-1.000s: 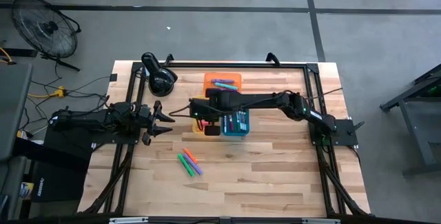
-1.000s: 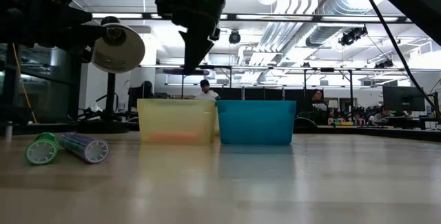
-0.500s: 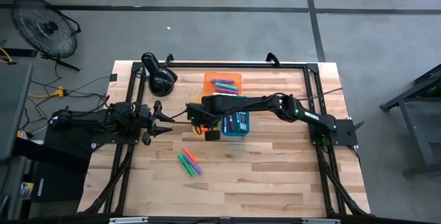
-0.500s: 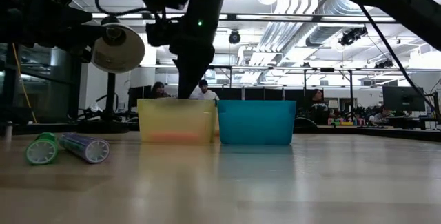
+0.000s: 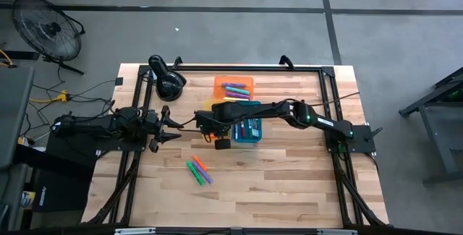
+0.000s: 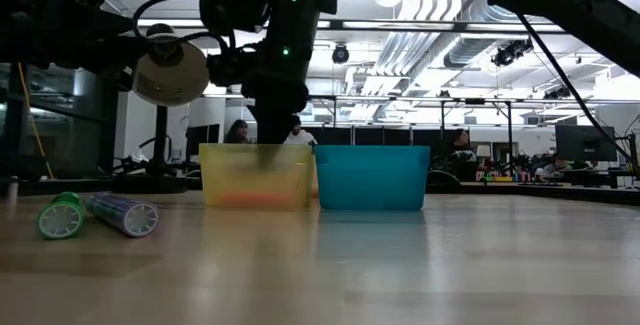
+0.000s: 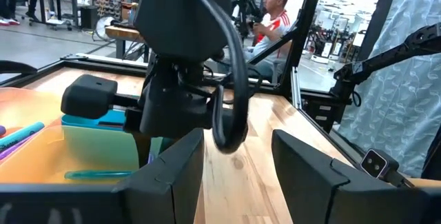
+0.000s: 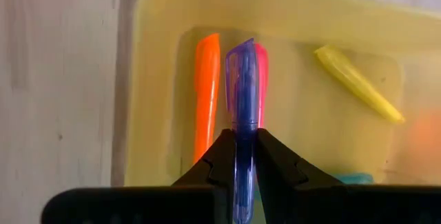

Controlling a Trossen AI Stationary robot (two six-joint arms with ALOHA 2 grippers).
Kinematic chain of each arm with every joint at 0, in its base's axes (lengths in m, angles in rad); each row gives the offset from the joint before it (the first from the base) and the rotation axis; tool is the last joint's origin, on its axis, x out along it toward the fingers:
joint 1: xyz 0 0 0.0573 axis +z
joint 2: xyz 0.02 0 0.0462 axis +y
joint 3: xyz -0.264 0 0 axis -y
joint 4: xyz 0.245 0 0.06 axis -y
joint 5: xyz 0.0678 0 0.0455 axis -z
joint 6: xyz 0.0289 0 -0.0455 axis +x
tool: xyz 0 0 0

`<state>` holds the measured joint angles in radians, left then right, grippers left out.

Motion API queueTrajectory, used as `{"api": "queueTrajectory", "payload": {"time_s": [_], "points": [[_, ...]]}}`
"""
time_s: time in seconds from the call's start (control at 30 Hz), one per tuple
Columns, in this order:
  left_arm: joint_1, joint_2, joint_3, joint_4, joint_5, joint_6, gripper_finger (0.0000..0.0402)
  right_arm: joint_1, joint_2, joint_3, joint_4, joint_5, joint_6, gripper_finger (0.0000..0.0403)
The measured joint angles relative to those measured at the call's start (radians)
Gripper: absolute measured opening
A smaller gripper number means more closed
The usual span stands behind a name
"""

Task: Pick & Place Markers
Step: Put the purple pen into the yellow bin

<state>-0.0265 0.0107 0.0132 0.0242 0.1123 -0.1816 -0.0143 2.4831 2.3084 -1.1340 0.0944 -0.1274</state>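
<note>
Your right gripper [image 8: 240, 156] has come down over the yellow tray [image 8: 158, 79], jaws pinching a purple marker [image 8: 241, 93]. Letting go comes next. Left gripper [image 5: 168, 127] waits, jaws open.

The high view looks straight down on the table [image 5: 289, 184]. The low view faces level across it. Each wrist view looks close past its fingers; all share the yellow tray [image 8: 158, 58].

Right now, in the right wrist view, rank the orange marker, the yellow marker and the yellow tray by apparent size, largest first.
1. yellow tray, spanning most of the view.
2. orange marker, the longer of the two.
3. yellow marker, shorter; both lie on the tray floor, so nearness hardly skews this.
</note>
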Motion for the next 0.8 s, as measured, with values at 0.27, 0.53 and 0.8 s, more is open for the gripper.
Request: {"api": "queueTrajectory", "payload": {"time_s": [0.27,0.53,0.8], "points": [[0.0,0.0,0.0,0.0,0.0,0.0,0.017,0.001,0.0,0.0,0.001,0.007,0.018,0.0077],[0.0,0.0,0.0,0.0,0.0,0.0,0.017,0.002,0.0,0.0,0.002,0.011,0.022,0.0103],[0.0,0.0,0.0,0.0,0.0,0.0,0.017,0.002,0.0,0.0,-0.008,0.052,0.018,0.0108]]}}
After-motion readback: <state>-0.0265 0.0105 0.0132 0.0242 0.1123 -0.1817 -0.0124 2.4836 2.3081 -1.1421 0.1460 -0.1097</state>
